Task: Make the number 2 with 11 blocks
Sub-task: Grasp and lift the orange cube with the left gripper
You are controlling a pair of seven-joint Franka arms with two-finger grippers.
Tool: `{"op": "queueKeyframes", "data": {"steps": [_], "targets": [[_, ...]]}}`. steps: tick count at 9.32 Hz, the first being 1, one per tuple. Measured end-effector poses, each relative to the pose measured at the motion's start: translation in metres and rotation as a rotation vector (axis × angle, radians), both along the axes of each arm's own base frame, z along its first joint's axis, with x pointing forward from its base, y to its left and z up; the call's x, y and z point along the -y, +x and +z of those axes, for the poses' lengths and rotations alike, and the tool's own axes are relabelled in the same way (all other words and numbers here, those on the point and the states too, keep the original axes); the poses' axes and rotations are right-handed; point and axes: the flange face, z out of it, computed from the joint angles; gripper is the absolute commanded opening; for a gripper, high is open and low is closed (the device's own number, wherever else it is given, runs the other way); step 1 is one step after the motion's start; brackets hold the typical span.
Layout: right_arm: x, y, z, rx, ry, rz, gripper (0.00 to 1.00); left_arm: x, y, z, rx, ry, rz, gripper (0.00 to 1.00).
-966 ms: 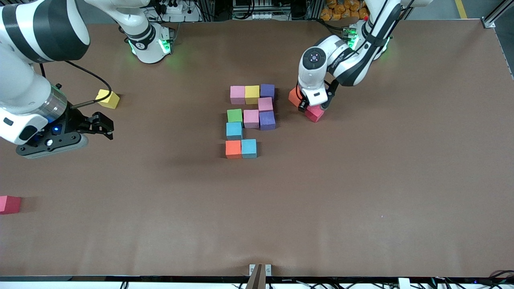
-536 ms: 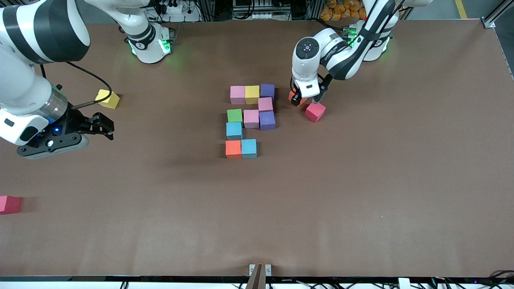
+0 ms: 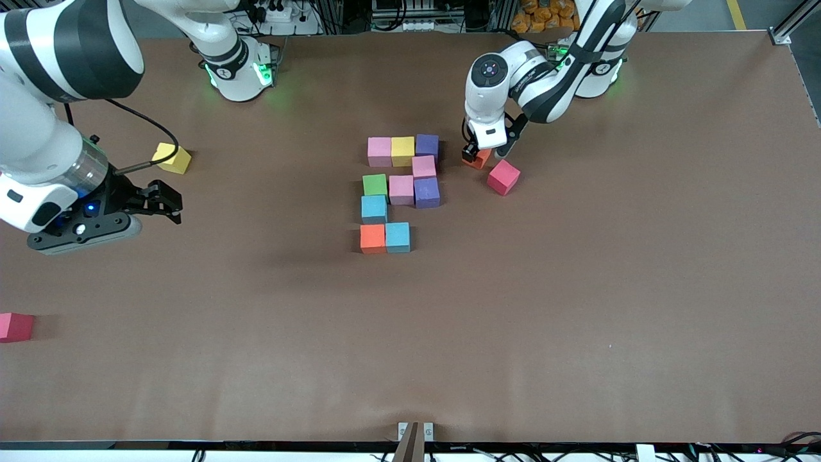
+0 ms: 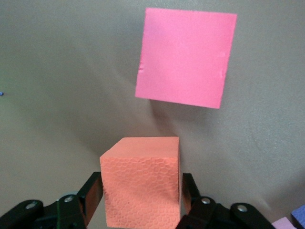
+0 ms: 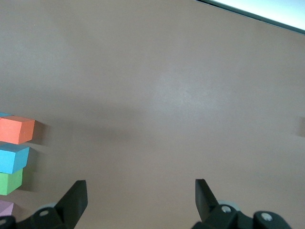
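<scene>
The number 2 (image 3: 401, 189) lies mid-table as several touching blocks: pink, yellow and purple in the row nearest the bases, then pink, then green, pink and purple, then light blue (image 3: 374, 208), then orange and light blue. My left gripper (image 3: 481, 154) is low at the table beside the figure, toward the left arm's end. It is open at a loose orange block (image 3: 479, 161). In the left wrist view (image 4: 142, 191) the fingers (image 4: 94, 195) are at that block's (image 4: 140, 186) two sides. My right gripper (image 3: 174, 206) waits open and empty toward the right arm's end, as the right wrist view (image 5: 140, 191) shows.
A red cube (image 3: 503, 177) sits just nearer the front camera than the loose orange block, also in the left wrist view (image 4: 186, 57). A loose yellow cube (image 3: 172, 158) lies near the right gripper. Another red cube (image 3: 14, 326) lies at the right arm's end.
My left gripper rose off the red cube, moved toward the bases to the orange block and stayed open. The right arm has not moved.
</scene>
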Motion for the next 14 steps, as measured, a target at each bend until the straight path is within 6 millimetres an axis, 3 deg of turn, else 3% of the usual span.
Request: {"op": "queueKeyframes", "data": {"steps": [2, 3, 4, 7, 9, 11, 13, 14], "targets": [[0.0, 0.0, 0.0, 0.0, 0.0, 0.0, 1.0, 0.0, -0.002, -0.005, -0.01, -0.003, -0.001, 0.72], [0.0, 0.0, 0.0, 0.0, 0.0, 0.0, 1.0, 0.0, -0.002, -0.008, -0.014, -0.005, -0.001, 0.1], [0.0, 0.0, 0.0, 0.0, 0.0, 0.0, 1.0, 0.0, -0.002, -0.009, -0.018, -0.005, 0.0, 0.0], [0.0, 0.0, 0.0, 0.0, 0.0, 0.0, 1.0, -0.012, 0.023, -0.005, -0.008, -0.022, 0.037, 0.0], [0.0, 0.0, 0.0, 0.0, 0.0, 0.0, 1.0, -0.025, 0.064, 0.01, 0.014, -0.04, 0.113, 0.0], [0.0, 0.0, 0.0, 0.0, 0.0, 0.0, 1.0, -0.031, 0.113, 0.041, 0.03, -0.038, 0.185, 0.0], [0.0, 0.0, 0.0, 0.0, 0.0, 0.0, 1.0, -0.02, 0.148, 0.069, 0.055, -0.077, 0.25, 0.0], [0.0, 0.0, 0.0, 0.0, 0.0, 0.0, 1.0, -0.01, 0.162, 0.072, 0.046, -0.094, 0.286, 0.0]]}}
